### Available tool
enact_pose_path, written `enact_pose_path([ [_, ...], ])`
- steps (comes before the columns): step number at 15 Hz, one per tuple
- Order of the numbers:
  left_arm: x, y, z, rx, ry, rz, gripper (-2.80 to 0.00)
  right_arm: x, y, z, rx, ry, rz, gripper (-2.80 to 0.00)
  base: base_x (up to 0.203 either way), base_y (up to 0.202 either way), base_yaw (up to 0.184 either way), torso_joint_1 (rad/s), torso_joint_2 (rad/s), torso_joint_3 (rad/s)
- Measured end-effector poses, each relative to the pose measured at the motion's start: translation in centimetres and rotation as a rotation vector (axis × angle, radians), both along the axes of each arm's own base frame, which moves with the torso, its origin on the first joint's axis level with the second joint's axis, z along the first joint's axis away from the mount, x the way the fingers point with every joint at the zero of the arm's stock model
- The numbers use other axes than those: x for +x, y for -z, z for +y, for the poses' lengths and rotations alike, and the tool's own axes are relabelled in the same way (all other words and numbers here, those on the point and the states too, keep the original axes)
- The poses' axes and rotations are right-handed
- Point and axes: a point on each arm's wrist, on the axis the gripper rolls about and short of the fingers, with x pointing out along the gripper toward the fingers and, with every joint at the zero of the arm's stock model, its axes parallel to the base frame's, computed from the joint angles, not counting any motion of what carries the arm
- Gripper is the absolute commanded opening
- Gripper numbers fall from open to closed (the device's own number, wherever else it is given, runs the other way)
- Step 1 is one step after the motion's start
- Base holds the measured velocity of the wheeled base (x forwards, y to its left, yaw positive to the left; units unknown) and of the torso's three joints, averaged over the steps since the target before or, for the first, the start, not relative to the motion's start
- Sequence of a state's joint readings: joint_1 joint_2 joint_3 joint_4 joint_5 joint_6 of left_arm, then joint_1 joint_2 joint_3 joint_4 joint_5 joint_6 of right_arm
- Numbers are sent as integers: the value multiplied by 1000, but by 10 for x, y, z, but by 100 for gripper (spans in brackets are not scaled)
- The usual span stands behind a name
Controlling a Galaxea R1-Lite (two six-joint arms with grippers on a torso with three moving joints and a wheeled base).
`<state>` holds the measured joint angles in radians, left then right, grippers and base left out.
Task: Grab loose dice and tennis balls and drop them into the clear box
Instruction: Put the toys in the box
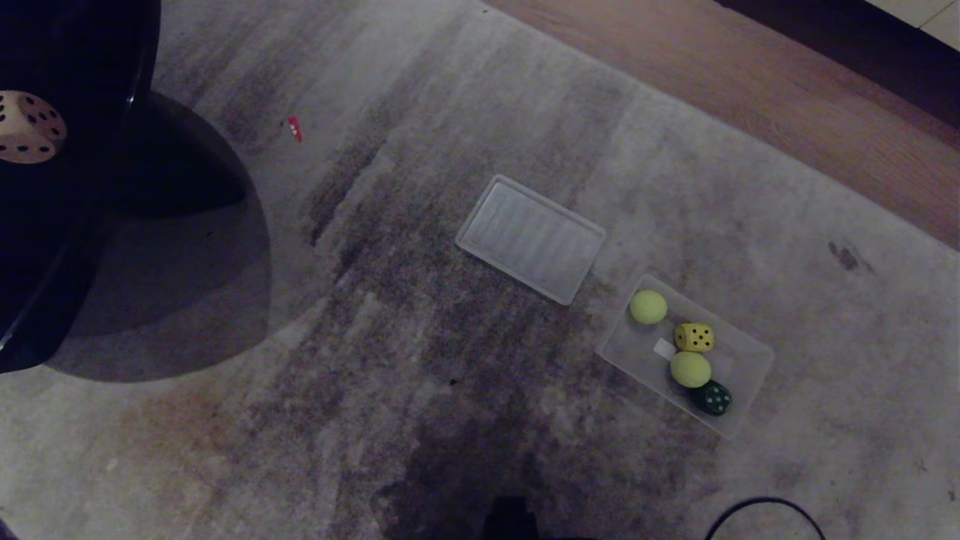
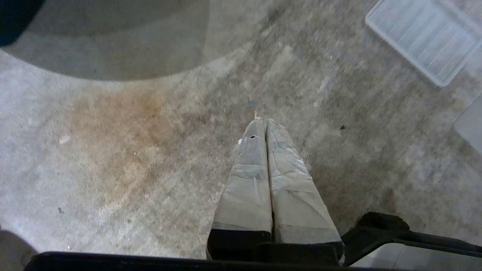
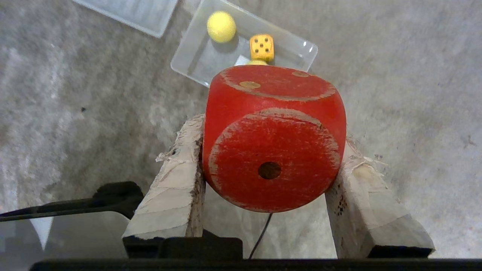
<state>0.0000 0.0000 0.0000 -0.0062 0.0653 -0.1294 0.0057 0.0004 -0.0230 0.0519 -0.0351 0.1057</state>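
Observation:
The clear box [image 1: 754, 352] sits on the grey carpet at the right. Inside it lie two tennis balls [image 1: 648, 306] [image 1: 690, 369], a yellow die [image 1: 694, 337] and a dark green die [image 1: 712, 397]. A beige die [image 1: 28, 126] rests on a black seat at the far left. My right gripper [image 3: 271, 135] is shut on a red die [image 3: 273, 150], held above the carpet short of the clear box [image 3: 188, 60]. My left gripper [image 2: 263, 121] hangs shut and empty over bare carpet. Neither gripper shows in the head view.
A flat ribbed clear lid [image 1: 531, 238] lies on the carpet beside the box. The black seat [image 1: 82, 60] and its dark base fill the left side. Wood floor [image 1: 750, 82] borders the carpet at the far right. A black cable [image 1: 757, 504] loops at the near edge.

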Motion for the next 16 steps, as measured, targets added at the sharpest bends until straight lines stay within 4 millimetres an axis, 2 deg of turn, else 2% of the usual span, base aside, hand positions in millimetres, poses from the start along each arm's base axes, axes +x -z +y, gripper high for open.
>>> enact_pose_path([
  [16, 0, 0, 0, 0, 0, 0, -280, 0, 0, 0, 0, 0, 0, -280, 0, 0, 0, 2, 3, -199],
])
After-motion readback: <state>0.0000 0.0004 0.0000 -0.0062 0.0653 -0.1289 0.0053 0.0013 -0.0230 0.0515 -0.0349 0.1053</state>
